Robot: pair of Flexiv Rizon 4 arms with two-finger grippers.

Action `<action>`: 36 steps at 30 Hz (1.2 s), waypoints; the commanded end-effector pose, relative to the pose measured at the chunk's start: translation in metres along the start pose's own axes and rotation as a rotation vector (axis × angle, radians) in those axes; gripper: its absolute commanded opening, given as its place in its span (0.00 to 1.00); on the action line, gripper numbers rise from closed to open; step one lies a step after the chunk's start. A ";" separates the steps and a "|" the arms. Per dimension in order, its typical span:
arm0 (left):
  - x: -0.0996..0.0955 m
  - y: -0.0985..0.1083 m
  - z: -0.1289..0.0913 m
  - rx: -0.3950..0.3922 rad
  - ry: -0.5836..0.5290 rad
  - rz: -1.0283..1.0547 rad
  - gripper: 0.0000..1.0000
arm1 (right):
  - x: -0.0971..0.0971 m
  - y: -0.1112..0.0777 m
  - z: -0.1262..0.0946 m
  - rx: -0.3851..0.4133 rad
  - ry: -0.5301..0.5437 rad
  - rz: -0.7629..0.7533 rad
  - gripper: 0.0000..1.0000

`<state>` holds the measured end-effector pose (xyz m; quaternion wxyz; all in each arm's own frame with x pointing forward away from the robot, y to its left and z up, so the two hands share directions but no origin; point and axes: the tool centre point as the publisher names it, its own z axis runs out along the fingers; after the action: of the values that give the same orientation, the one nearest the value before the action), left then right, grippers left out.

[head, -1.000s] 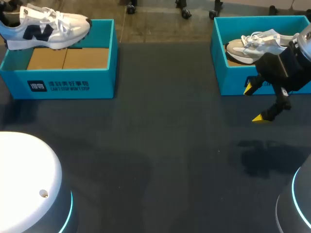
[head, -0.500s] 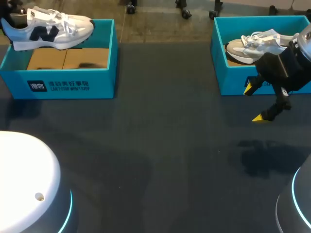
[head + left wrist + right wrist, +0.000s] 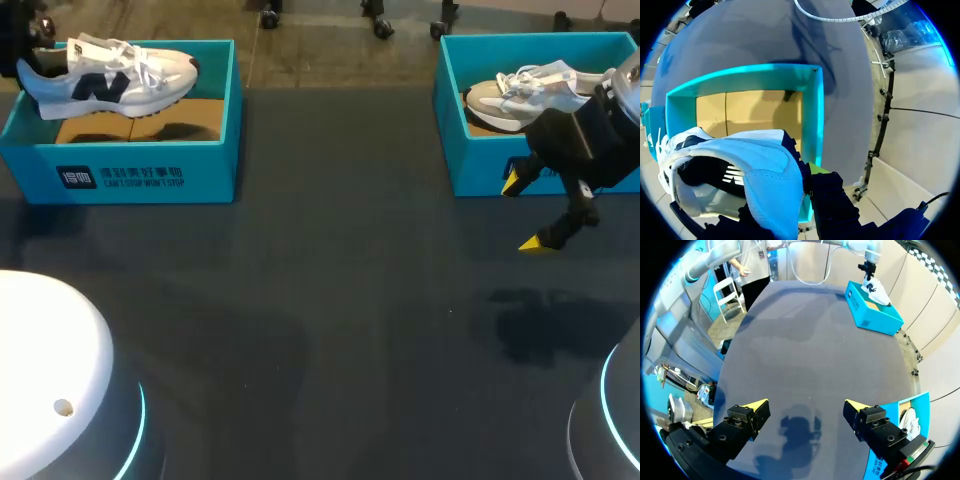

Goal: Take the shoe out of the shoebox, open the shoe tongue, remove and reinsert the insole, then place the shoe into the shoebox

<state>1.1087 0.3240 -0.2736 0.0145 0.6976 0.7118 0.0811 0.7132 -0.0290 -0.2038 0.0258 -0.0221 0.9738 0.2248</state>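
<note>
A white sneaker (image 3: 110, 72) with a navy side mark and pale blue heel hangs just over the left teal shoebox (image 3: 120, 175), toe pointing right. My left gripper (image 3: 807, 186) is shut on its heel; the sneaker (image 3: 755, 170) fills the left wrist view above the box's brown cardboard floor (image 3: 755, 107). In the head view that gripper is mostly cut off at the far left corner. My right gripper (image 3: 524, 212) stands open and holds nothing, just in front of the right teal shoebox (image 3: 500, 160). Bare dark table lies under the right gripper (image 3: 805, 407).
A second, beige-and-white sneaker (image 3: 520, 92) lies inside the right shoebox. Dark table mat spans the space between the two boxes. The white bases of my arms (image 3: 50, 380) sit at the near left and right corners.
The left gripper has carried the sneaker to the right and lower, closer to the left shoebox's floor. The right arm has stayed still.
</note>
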 end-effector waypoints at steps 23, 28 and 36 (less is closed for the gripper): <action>-0.023 -0.026 0.053 0.040 0.018 0.032 0.00 | -0.001 0.000 0.001 0.002 0.001 0.001 1.00; -0.022 -0.038 0.056 0.062 0.009 0.034 0.00 | -0.001 0.000 0.001 0.002 0.001 0.001 1.00; -0.024 -0.055 0.056 0.068 0.013 0.041 0.00 | -0.001 0.000 0.001 0.002 0.001 0.001 1.00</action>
<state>1.0731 0.3056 -0.3418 -0.0219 0.7114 0.7003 0.0551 0.7132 -0.0290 -0.2038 0.0258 -0.0221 0.9738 0.2248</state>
